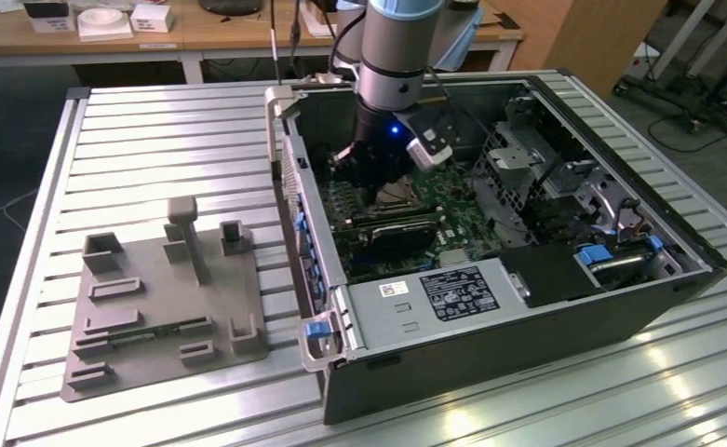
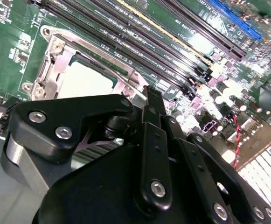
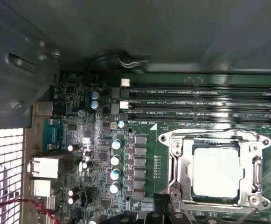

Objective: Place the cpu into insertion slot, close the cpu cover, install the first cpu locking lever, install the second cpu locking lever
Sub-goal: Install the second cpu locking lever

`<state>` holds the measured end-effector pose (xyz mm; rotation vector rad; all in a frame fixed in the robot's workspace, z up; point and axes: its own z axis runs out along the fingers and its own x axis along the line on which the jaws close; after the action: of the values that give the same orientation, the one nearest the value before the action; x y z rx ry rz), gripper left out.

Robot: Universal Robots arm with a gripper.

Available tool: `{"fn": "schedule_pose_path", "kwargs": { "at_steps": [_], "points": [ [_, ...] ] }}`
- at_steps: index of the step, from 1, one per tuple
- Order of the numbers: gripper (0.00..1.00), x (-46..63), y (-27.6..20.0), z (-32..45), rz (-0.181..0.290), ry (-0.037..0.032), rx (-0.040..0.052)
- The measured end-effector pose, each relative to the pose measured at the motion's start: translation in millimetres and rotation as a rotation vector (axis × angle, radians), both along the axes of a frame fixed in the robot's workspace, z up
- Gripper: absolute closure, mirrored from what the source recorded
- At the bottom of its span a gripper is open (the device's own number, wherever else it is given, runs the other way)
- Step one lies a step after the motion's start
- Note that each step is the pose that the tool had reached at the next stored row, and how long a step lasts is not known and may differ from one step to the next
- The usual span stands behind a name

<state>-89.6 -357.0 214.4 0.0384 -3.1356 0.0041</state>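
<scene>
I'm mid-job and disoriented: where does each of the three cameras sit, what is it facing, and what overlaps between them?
Exterior view: off the arm, above, facing the open black computer case on the slatted metal table; the grey robot arm reaches in.
First wrist view: on the arm, facing the green motherboard, the square silvery-grey cpu seated under the thin silver metal cpu cover.
Second wrist view: behind the black gripper, facing the board.
Both wrist views share the cpu.
</scene>
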Motion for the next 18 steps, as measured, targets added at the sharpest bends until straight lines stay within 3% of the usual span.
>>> {"fn": "schedule_pose_path", "kwargs": {
  "at_steps": [7,18],
  "points": [
    [0.9,1.3,0.3,11.1,0.0,0.0001,-0.0001],
    [0.9,18.8,0.7,16.5,0.0,0.0001,-0.0002]
  ]
}}
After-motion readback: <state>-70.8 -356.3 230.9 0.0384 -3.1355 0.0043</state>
